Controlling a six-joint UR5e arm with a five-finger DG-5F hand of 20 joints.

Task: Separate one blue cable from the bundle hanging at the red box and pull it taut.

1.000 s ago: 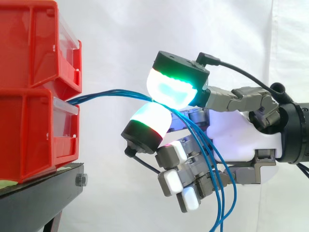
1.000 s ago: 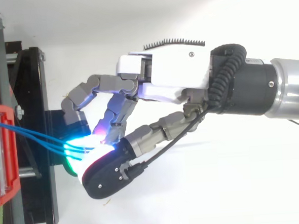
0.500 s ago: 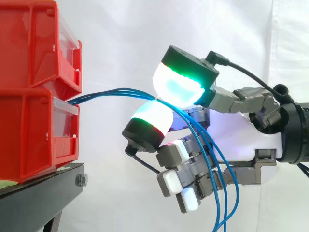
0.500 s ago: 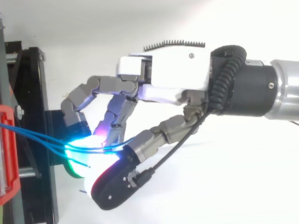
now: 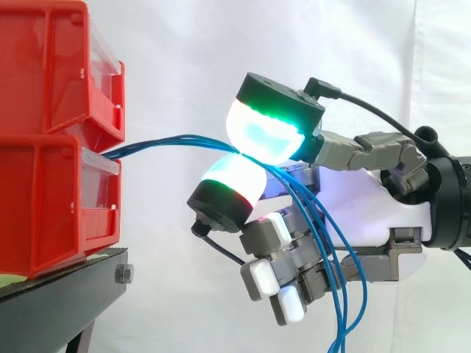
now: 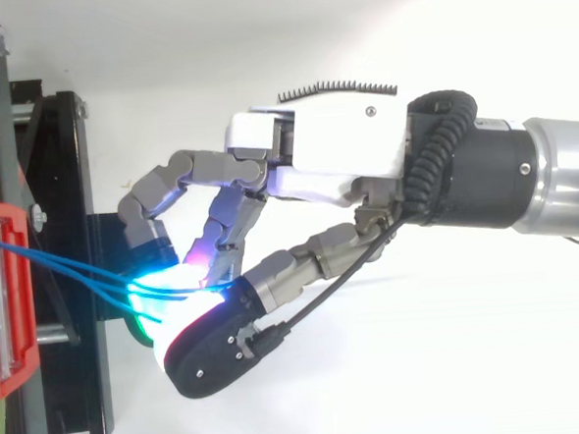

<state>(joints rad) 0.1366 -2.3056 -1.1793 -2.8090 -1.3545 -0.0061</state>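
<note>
My hand (image 5: 368, 206) is closed in a pinch. Two big glowing pads (image 5: 265, 136) meet tip to tip, one at 12 o'clock and the other right under it at 6, and the blue cables (image 5: 169, 141) pass through the spot where they touch. The rest of the fingers (image 5: 265, 273) are curled in below the palm, around 7 o'clock from it, holding nothing that I can see. I keep them tucked so that only the two pads work the strands.

From the side view I cannot tell whether the pads clamp one strand or several, since they all converge at the same point. From above, the hand (image 6: 325, 151) has about three strands (image 6: 67, 270) fanning toward it. That makes me think the single cable is not cleanly apart yet.

At 9 o'clock from the pinch the strands run in a shallow arch to the front of the red box (image 5: 44, 198), which sits on the black stand (image 5: 59, 301). The arch tells me there is slack on that side. Behind the pads the loose ends drop across the palm toward 5 o'clock and out of the bottom of the view.

I hold the pinch well away from the box, so there is room to draw toward 3 o'clock and take out the sag.
</note>
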